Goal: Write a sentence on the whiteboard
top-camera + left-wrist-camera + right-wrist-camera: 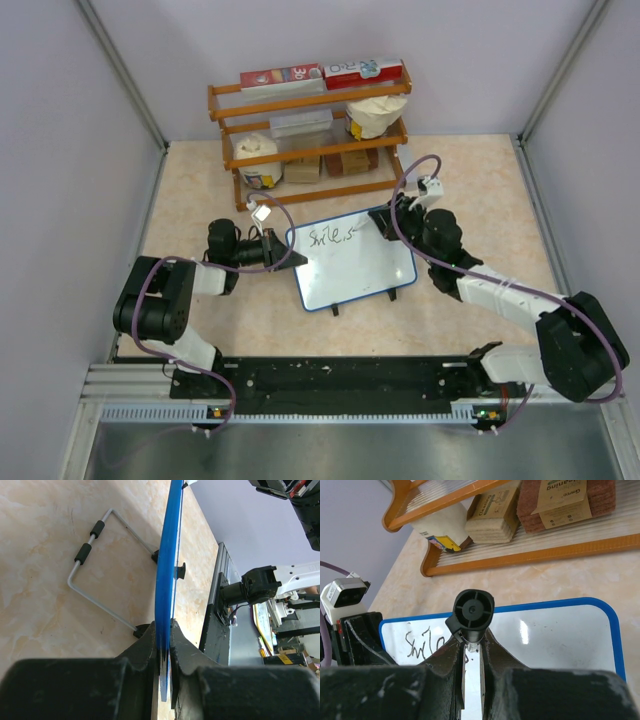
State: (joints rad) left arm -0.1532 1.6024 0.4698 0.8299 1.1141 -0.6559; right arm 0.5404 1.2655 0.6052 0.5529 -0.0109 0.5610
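My left hand (pixel 162 652) clamps the whiteboard (pixel 362 272) by its edge, propped on the tabletop (pixel 195 195). My right hand (pixel 472 652) grips the marker (pixel 473 611). The sentence (pixel 332 237) reads roughly "Smile, s", so I judge most remains.

The marker (pixel 472 611) is black. Under it the board (pixel 545 630) is glossy white with a blue frame. Left of the marker, the writing (pixel 422 642) is thin and black. The right gripper (pixel 472 652) and left gripper (pixel 164 650) are matt black. Beyond the marker, the rack (pixel 520 557) is orange, holding tan pads (pixel 492 515) and brown pads (pixel 555 505). The table (pixel 560 580) is beige with pale marbling. Far left of the marker, a cable (pixel 331 568) is purple. Ahead of the left gripper, the stand wire (pixel 90 541) is silver with black sleeves.
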